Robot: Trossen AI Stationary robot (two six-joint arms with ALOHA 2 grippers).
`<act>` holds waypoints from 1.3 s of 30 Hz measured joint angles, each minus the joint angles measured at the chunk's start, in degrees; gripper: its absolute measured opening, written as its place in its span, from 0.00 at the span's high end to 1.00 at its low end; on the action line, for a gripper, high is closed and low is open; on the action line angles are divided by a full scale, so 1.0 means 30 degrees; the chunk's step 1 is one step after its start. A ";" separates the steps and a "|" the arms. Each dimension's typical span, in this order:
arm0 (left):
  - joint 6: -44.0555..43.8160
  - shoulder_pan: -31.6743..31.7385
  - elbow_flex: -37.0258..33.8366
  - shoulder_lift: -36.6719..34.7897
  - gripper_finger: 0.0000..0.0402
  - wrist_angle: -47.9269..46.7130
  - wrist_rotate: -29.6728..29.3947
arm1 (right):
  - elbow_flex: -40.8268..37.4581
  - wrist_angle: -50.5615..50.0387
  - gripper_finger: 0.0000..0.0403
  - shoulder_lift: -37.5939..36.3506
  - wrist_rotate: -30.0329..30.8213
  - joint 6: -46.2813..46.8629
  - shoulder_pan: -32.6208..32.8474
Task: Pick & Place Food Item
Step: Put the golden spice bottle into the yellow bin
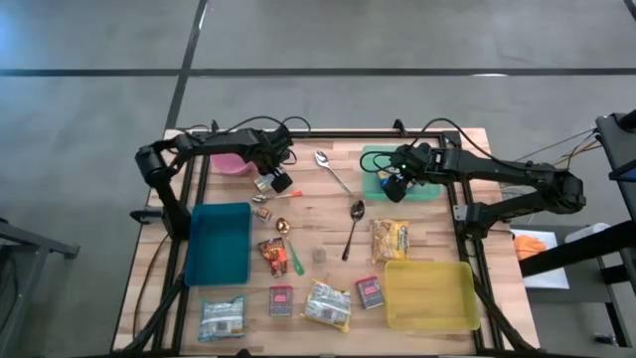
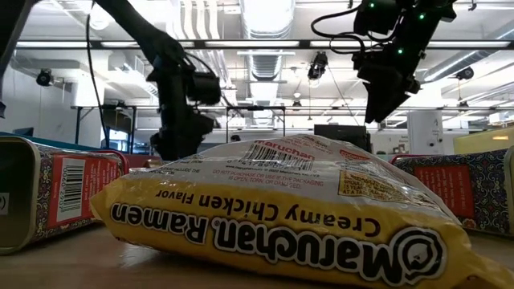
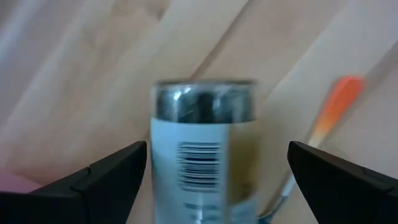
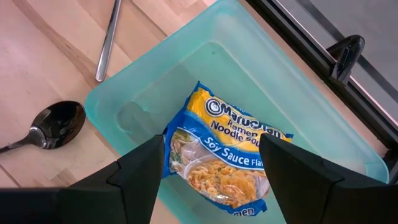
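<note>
The right gripper (image 4: 208, 180) hangs with its fingers spread over a green tub (image 4: 292, 93), nothing pinched between them. In the tub lies a yellow ramen packet (image 4: 227, 158) printed "Maruchan Ramen Noodle Soup" and "Soy Sauce Flavor" (its right side is partly hidden behind a finger). Just beside the tub, on the wood, lie a dark spoon (image 4: 56, 127) and the handle of a second spoon (image 4: 110, 38).

The left gripper (image 3: 211, 180) is also spread wide, a small can (image 3: 202, 149) with a barcode label lying on its side between its fingers but not touching them; an orange-tipped utensil (image 3: 329, 112) lies near it.

At the bench's near edge a packet reading "Maruchan Ramen Creamy Chicken Flavor" (image 2: 281, 213) fills the low view, flanked by patterned red tins (image 2: 72, 193). From above, the slatted wooden bench (image 1: 308, 204) also carries a blue tray (image 1: 221, 242), a yellow tray (image 1: 429, 293) and a pink bowl (image 1: 229, 164). Behind are ceiling ducts and striplights.
</note>
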 joint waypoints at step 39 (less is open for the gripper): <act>-0.4418 -0.0100 0.0319 -0.1839 0.30 0.0930 0.3879 | -0.0004 0.1013 0.35 0.0000 0.0007 -0.0060 0.0000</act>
